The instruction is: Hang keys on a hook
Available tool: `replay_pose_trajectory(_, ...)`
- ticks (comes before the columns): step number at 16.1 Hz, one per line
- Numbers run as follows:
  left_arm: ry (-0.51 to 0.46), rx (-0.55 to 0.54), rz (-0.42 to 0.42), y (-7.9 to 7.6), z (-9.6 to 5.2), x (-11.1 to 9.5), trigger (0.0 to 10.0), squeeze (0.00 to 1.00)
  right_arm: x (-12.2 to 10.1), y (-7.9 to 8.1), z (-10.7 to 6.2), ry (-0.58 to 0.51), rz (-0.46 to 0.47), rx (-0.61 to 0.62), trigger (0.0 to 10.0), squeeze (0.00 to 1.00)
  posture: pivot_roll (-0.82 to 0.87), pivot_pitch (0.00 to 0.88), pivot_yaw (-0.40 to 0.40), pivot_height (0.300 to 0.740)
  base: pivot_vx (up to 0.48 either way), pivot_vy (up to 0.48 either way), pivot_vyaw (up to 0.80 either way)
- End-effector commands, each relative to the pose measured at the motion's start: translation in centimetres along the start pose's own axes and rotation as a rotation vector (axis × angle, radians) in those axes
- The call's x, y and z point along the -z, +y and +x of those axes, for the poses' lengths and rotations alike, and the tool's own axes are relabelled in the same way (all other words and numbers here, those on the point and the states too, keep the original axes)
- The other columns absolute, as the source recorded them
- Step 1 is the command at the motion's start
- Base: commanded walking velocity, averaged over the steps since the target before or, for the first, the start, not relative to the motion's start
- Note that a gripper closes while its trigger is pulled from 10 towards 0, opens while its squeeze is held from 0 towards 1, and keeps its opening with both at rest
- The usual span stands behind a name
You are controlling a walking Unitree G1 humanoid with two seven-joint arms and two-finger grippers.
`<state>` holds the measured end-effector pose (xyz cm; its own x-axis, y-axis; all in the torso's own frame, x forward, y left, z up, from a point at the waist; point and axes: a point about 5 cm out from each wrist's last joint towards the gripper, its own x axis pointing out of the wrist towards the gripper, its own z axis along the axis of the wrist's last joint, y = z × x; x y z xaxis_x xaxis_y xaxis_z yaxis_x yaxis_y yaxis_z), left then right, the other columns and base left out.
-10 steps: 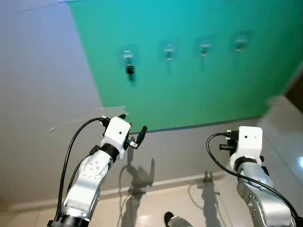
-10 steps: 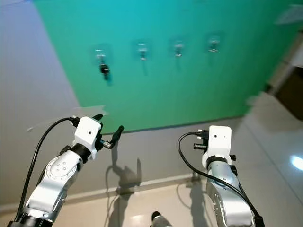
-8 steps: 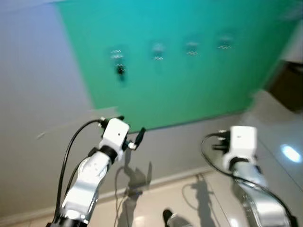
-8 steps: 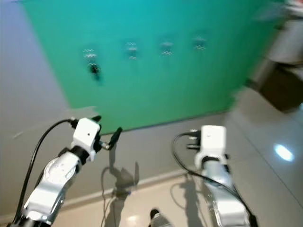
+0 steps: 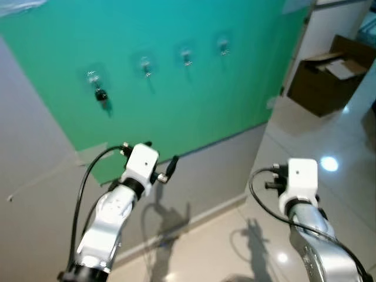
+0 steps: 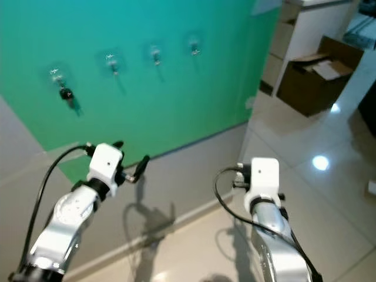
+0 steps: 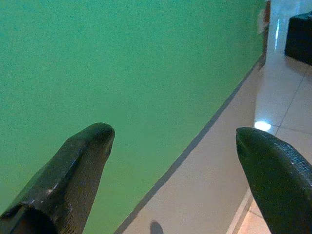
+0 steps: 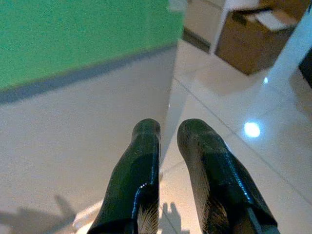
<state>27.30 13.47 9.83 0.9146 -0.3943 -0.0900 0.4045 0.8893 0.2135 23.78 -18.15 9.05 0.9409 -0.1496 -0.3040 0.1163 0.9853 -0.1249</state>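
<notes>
Green wall (image 5: 176, 106), keys (image 5: 100, 94) on hook (image 5: 92, 76); wrist view: cardboard box (image 8: 253, 36).

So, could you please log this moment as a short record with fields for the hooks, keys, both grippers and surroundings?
hooks: four hooks in a row on the green wall panel
keys: dark key hanging on the leftmost hook
left gripper: open, empty, facing the panel
right gripper: fingers close together, nothing between them
surroundings: open cardboard box on the tiled floor
</notes>
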Motion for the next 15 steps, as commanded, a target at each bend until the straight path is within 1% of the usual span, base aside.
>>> replay_pose_trajectory(1,-0.009,0.006,0.013,0.0,0.4,-0.3,10.0,0.00,-0.6,-0.2,0.2,-0.015,-0.008,0.010,10.0,0.00,-0.08,0.000,0.092,0.740,0.000,0.000,-0.80)
replay_pose_trajectory(3,-0.026,-0.004,0.020,0.4,0.5,-0.8,10.0,0.00,-0.8,0.2,0.5,-0.020,0.003,0.003,10.0,0.00,-0.07,0.000,0.084,0.740,0.000,0.000,-0.80)
replay_pose_trajectory(5,-0.022,-0.027,0.009,0.7,0.0,-0.6,10.0,0.00,-1.1,0.8,0.4,-0.024,0.005,-0.026,10.0,0.00,-0.07,0.000,0.073,0.740,0.000,0.000,-0.80)
replay_pose_trajectory(7,-0.015,-0.031,-0.012,0.7,0.0,-0.4,10.0,0.00,-1.1,0.9,0.4,-0.023,0.001,-0.029,10.0,0.00,-0.08,0.000,0.073,0.740,0.000,0.000,-0.80)
replay_pose_trajectory(9,-0.035,-0.042,-0.038,0.9,0.5,-0.6,10.0,0.00,-1.2,0.5,0.2,-0.027,-0.014,-0.017,10.0,0.00,-0.11,0.000,0.076,0.740,0.000,0.000,-0.80)
replay_pose_trajectory(11,-0.040,-0.045,-0.061,0.5,0.9,-0.8,10.0,0.00,-1.3,-0.5,-0.1,-0.023,-0.021,0.004,10.0,0.00,-0.11,0.000,0.073,0.740,0.000,0.000,-0.80)
replay_pose_trajectory(13,-0.049,-0.041,-0.056,0.4,0.9,-0.9,10.0,0.00,-1.1,-0.9,0.2,-0.018,-0.021,0.015,10.0,0.00,-0.10,0.000,0.075,0.740,0.000,0.000,-0.80)
replay_pose_trajectory(15,-0.048,-0.044,-0.038,0.6,0.8,-0.9,10.0,0.00,-1.2,-0.7,0.4,-0.019,-0.014,0.019,10.0,0.00,-0.08,0.000,0.067,0.740,0.000,0.000,-0.80)
